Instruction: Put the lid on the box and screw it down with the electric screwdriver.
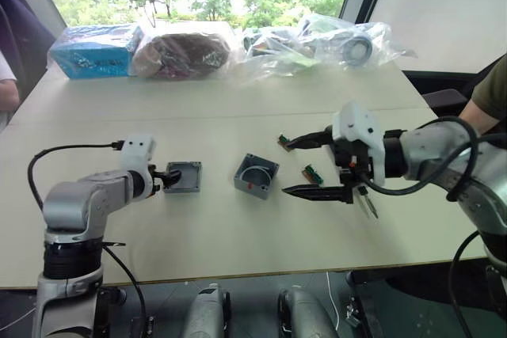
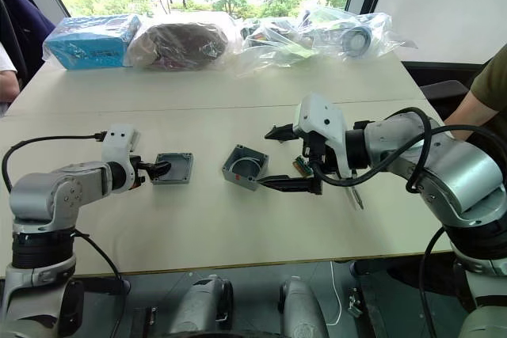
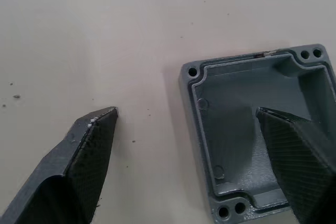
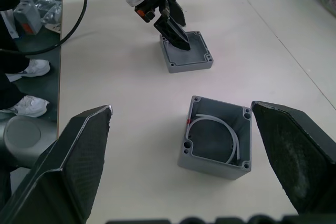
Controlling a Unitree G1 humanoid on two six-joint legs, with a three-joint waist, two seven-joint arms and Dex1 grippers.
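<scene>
Two grippers: both spread wide, holding nothing.
Left gripper [image 1: 164, 177]: straddles one rim of the shallow square grey metal lid [image 1: 183, 177], one finger [image 3: 294, 156] inside it, one on the pale desk [image 1: 238, 235].
Right gripper [image 1: 305, 165]: just beside the deeper square grey metal box [image 1: 256, 175].
Box: open side up, white wire inside, near the lid.

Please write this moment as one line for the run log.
left gripper: open, straddling lid edge | right gripper: open, near box | lid: off box, on table | phase: grasping lid
</scene>
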